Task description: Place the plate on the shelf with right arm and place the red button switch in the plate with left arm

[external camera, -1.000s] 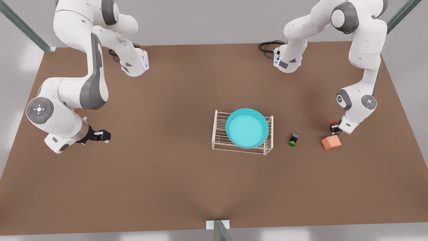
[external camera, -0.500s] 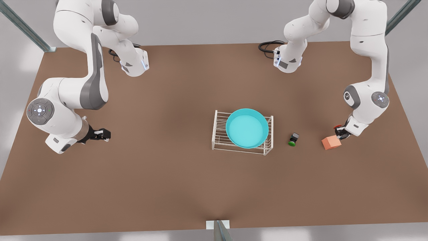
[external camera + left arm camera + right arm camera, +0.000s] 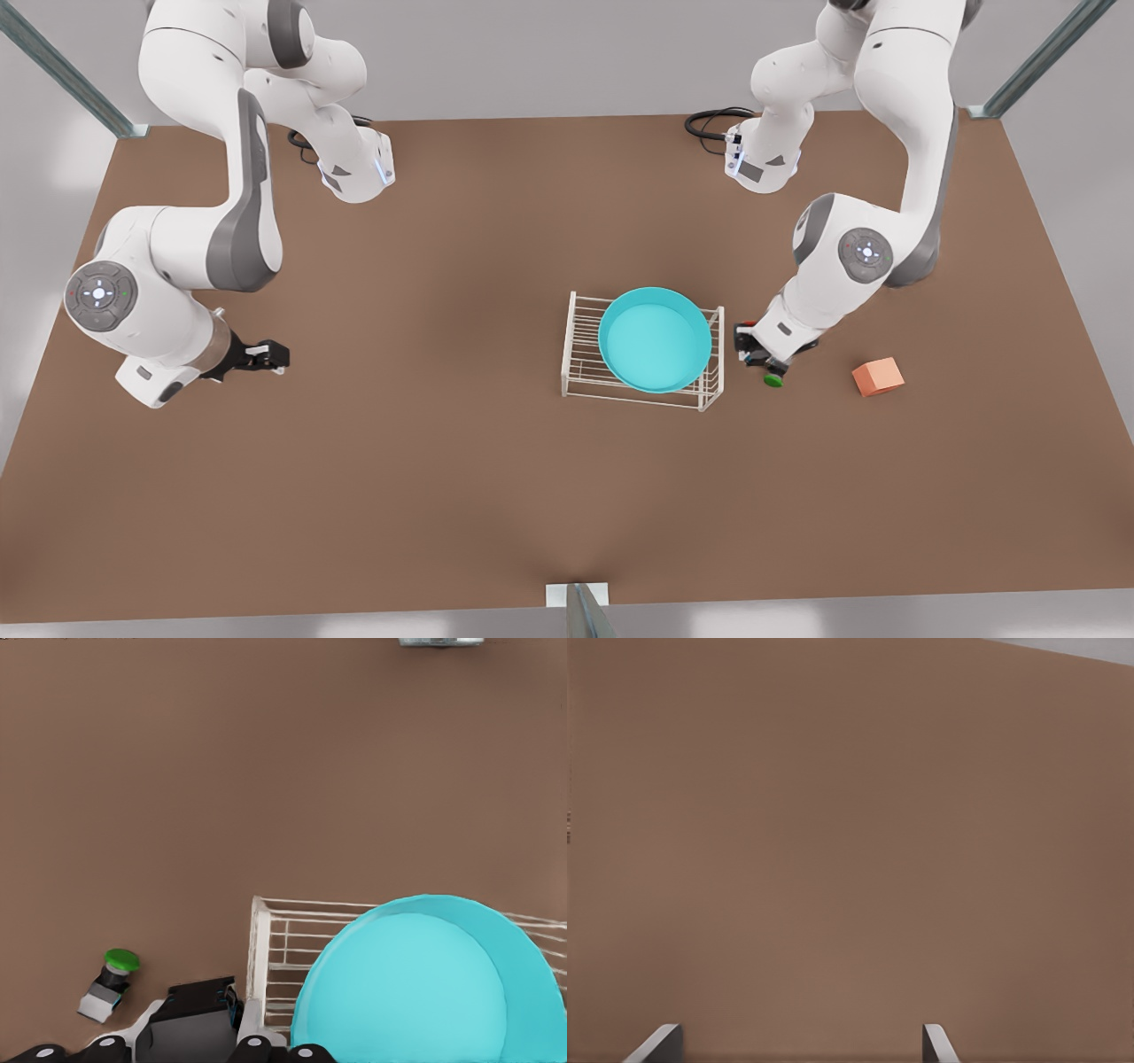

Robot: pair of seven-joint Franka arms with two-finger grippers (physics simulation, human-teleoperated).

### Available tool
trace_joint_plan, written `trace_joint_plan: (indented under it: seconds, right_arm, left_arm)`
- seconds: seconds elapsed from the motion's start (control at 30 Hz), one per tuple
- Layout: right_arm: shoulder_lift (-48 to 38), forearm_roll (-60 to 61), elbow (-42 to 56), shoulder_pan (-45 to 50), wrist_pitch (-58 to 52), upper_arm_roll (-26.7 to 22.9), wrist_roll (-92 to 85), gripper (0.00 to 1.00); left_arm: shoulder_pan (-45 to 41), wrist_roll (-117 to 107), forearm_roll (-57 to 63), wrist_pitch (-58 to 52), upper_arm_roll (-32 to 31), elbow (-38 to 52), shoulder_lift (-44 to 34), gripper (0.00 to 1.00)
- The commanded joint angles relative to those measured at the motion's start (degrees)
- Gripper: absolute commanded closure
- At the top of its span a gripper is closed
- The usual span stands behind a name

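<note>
Where the brown table is seen in the front view, the plate lies flat on top of the shelf, covering most of the rack, a little toward the front view's right, while the thin white bars show bare mainly in a strip at the left end and at the corners; the left wrist view shows the same turquoise dish resting on the wire bars.

The left gripper, on the arm at the front view's right, hangs low just beside the shelf's right end, close to the corner post; a small black body with a spot of red, the red button switch, sits at its tip, and in the left wrist view a black boxy body is pinched between the fingers, so the grip looks closed on it, though the red cap is hidden there; the switch is outside the plate.

A green-capped switch lies on its side on the table just under that gripper; an orange cube sits farther toward the front view's right, well apart from the shelf.

The right gripper waits at the front view's left, far from the shelf, over bare table; its fingertips stand wide apart with nothing between them.
</note>
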Motion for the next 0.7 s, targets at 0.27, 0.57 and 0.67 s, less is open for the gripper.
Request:
trace_joint_plan:
  seconds: [0.27, 0.57, 0.67]
  right_arm:
    - [-0.1, 0.1, 0.1, -0.2, 0.0, -0.2, -1.0, 0.00]
    - [-0.1, 0.0, 0.1, -0.2, 0.0, -0.2, -1.0, 0.00]
    - [-0.1, 0.0, 0.1, -0.2, 0.0, -0.1, -1.0, 0.00]
  left_arm:
    - [-13.1, -64.1, 3.5, 0.9, -3.8, 1.8, 6.0, 0.51]
    - [-0.2, -21.9, 8.0, -24.5, -3.5, 15.0, 6.1, 0.00]
    - [6.3, 10.1, 8.6, -35.3, -3.6, 20.2, 2.9, 0.00]
